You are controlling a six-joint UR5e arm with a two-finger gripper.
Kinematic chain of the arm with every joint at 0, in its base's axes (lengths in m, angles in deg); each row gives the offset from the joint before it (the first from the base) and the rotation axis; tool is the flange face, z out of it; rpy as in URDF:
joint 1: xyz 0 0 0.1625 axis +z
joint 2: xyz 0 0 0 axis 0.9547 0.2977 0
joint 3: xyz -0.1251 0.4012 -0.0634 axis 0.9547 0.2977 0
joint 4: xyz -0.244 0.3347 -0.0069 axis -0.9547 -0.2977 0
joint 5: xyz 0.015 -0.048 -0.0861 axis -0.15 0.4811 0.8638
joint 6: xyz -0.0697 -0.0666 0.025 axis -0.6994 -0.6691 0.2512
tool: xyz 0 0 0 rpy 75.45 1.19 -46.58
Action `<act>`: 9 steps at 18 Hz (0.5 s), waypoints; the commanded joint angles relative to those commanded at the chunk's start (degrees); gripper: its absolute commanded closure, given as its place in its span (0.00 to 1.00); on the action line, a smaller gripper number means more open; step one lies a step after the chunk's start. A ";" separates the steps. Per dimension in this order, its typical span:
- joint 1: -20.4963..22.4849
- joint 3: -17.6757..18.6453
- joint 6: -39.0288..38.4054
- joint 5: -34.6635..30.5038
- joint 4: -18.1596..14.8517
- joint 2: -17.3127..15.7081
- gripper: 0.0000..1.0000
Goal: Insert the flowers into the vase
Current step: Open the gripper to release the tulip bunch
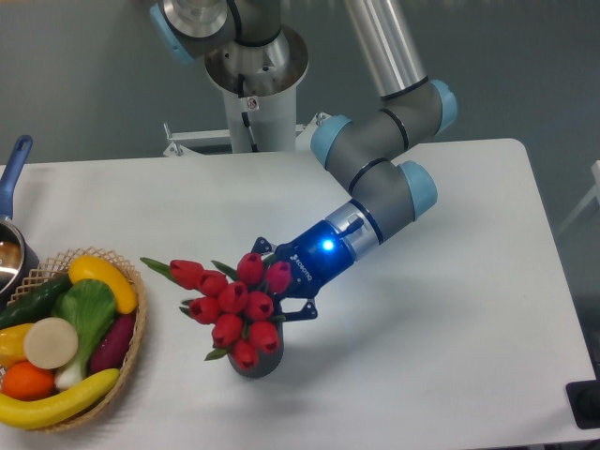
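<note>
Flowers (231, 305) sit w/ stems in vase (260, 360); hand (277, 292) right behind, can't tell if gripping.

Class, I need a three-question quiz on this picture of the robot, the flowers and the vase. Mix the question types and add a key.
1. True or false: the flowers hide most of the vase.
2. Which side of the picture holds the basket? A left, B right, C top.
3. Fill in: the gripper reaches the flowers from the picture's ____ side.

Key: 1 true. 2 A. 3 right.
</note>
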 joint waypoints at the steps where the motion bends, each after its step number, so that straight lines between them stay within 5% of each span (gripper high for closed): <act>1: 0.26 0.00 0.62 0.00 -0.09 -0.09 0.38; 9: 0.62 0.44 0.89 -1.13 0.00 -0.53 0.11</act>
